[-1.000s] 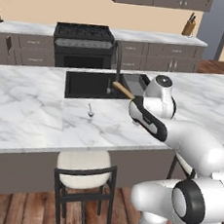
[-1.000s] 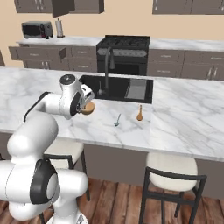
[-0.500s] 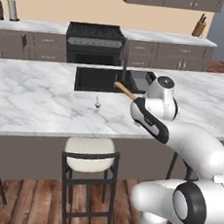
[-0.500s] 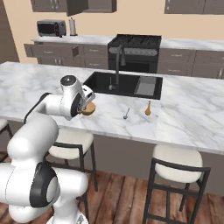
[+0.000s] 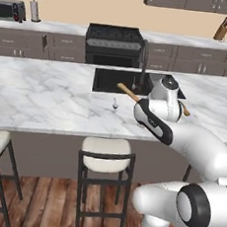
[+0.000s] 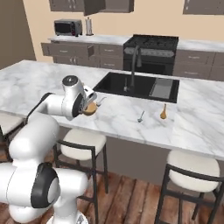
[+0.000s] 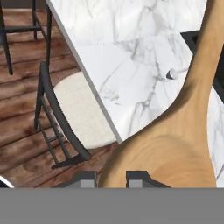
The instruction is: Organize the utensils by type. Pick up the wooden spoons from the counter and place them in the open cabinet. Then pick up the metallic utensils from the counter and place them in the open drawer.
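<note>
The marble surface (image 5: 48, 96) spreads below and ahead of the claw, with the black sink (image 6: 135, 85) sunk into it just beyond. Far past the claw, on the back wall, a wall cabinet (image 6: 94, 6) stands with its door swung out and a drawer (image 6: 70, 49) below it looks pulled open; these seem the two goals, both well apart from the arm.

The claw (image 7: 111, 177) is closed narrowly on the wooden spoon (image 5: 128, 93), gripping at its bowl end, so the spoon is lifted clear of the surface, handle slanting up and away from the claw. In the right base view the claw (image 6: 89, 105) hangs above the near edge of the surface with the spoon's bowl (image 6: 90, 109) at its tip.

Well to one side of the claw, a slim metal spoon (image 6: 141, 117) lies on the surface; a brown utensil (image 6: 163, 113) lies just past it.

By my judgement the job is early: the wooden spoon is picked up but not yet in the cabinet, and the metallic utensils are untouched.
</note>
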